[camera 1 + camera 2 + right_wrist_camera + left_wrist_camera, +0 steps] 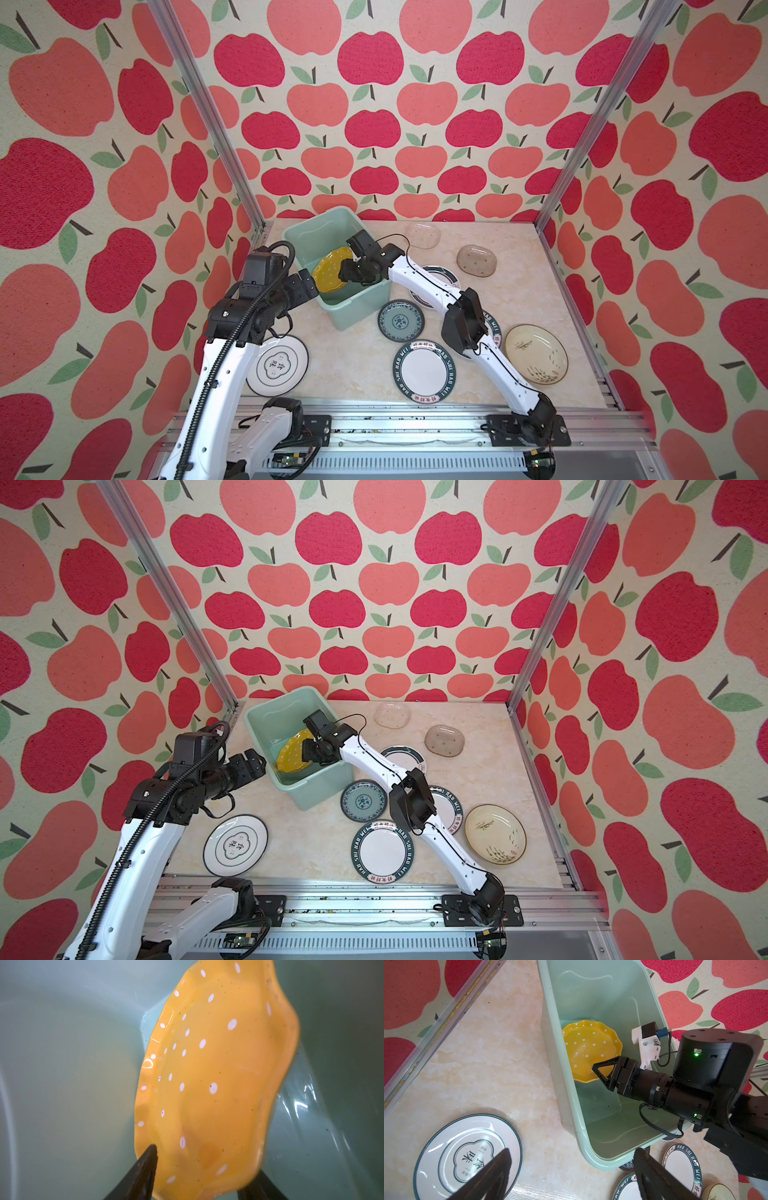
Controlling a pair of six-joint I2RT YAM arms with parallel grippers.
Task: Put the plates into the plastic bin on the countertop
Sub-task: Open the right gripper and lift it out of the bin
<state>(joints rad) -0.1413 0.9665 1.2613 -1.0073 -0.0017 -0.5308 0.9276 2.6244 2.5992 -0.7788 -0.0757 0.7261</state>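
Note:
The yellow scalloped dotted plate (328, 270) (293, 752) (591, 1049) (218, 1074) stands tilted inside the mint-green plastic bin (316, 218) (286, 696) (602, 991) (62, 1064). My right gripper (347, 272) (309, 750) (593, 1068) (206, 1159) reaches down into the bin. Its jaws stand apart with the plate's near rim loose between them, one finger in front and one behind. My left gripper (309, 286) (253, 762) (573, 1150) hangs open and empty just outside the bin's near-left corner. Several plates lie on the countertop (353, 353).
On the countertop: a white plate with a dark emblem (277, 365) (467, 1157) below my left arm, a lettered-rim plate (424, 371), a teal patterned plate (401, 320), a cream plate (536, 354), two glass ovals (477, 260) (423, 235). Two more plates lie partly under my right arm.

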